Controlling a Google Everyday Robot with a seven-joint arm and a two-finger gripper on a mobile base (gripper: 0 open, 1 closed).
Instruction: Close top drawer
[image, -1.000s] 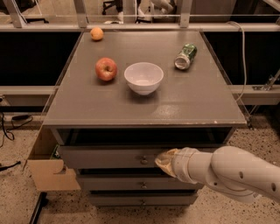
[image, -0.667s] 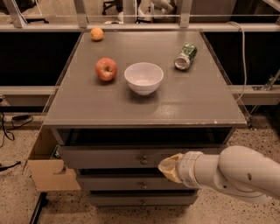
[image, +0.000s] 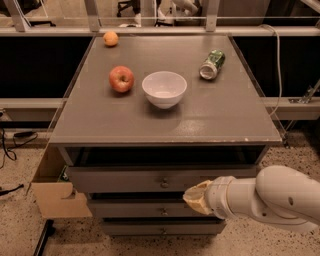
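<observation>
A grey cabinet (image: 150, 125) fills mid-frame, its top drawer (image: 120, 178) standing slightly out below centre, and the gripper (image: 195, 198), how far open I cannot tell, sits lower right, close before that drawer's front beside the knob (image: 164, 184).

No legible text, neither on the can (image: 212, 64) nor the jaws below the top drawer (image: 125, 178).

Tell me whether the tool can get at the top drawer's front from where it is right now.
Probably yes. The tool hangs just below the top drawer, slightly right of its knob, and nothing stands between them.
</observation>
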